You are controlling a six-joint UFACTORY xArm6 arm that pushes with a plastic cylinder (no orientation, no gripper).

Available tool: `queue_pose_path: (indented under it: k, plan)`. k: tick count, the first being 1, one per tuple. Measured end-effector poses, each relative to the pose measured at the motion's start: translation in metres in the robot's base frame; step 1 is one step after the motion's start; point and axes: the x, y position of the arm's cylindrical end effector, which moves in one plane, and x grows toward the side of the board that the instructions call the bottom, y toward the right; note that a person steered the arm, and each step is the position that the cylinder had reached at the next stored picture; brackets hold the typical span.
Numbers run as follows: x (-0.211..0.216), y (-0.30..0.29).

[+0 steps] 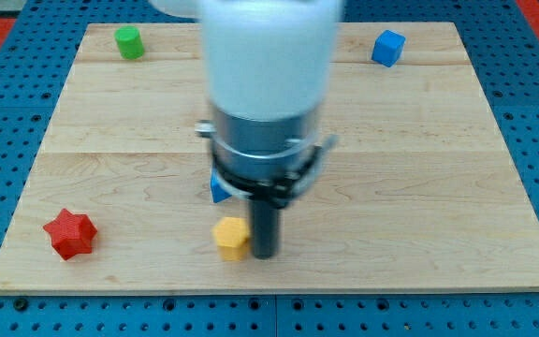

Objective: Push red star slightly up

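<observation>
The red star [69, 233] lies near the bottom left corner of the wooden board [419, 168]. My tip [264, 255] rests on the board near the bottom centre, far to the right of the red star. The tip stands just right of a yellow block [231, 238], close to it or touching; I cannot tell which. A blue block [218, 188] shows partly behind the arm's body, above the yellow block.
A green block [129, 42] stands at the top left of the board. A blue cube [388, 47] stands at the top right. The arm's white and grey body [268, 84] hides the board's upper middle. The board lies on a blue perforated table.
</observation>
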Motion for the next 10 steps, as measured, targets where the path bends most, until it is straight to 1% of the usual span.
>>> queue_pose_path:
  k: [1,2,3,4,5,6,7,8,9,10]
  plan:
    - [-0.007,-0.045]
    - [0.013,-0.043]
    - [0.038,-0.104]
    - [0.022,-0.155]
    - [0.009,-0.161]
    - [0.006,-0.181]
    - [0.007,-0.185]
    - [0.021,-0.189]
    - [0.015,-0.207]
    - [-0.006,-0.207]
